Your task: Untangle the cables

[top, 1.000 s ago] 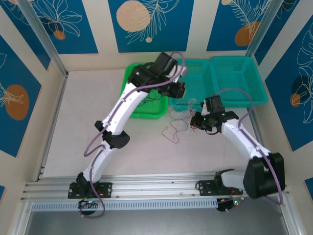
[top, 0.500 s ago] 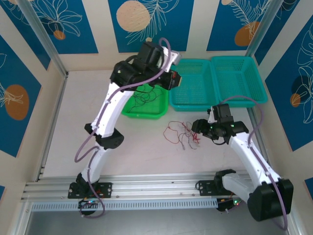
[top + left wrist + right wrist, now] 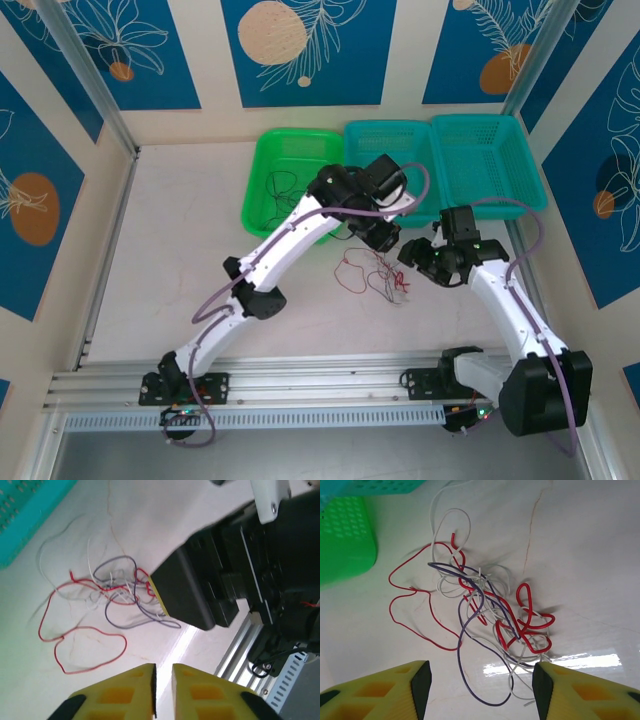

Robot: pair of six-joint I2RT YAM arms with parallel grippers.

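A black strand (image 3: 278,185) is seen in the green basket (image 3: 300,134). Just off the basket's near right corner, the left gripper (image 3: 162,667) is held over the table (image 3: 170,250), its fingers parted by only a slit, nothing between them. The tangle (image 3: 490,610) of red, whitish and dark cables lies slightly farther from the basket, stretched away from it. Farthest from the basket, the right gripper (image 3: 479,668) is spread wide and empty, the tangle straight ahead between its fingers. It is judged the better placed.
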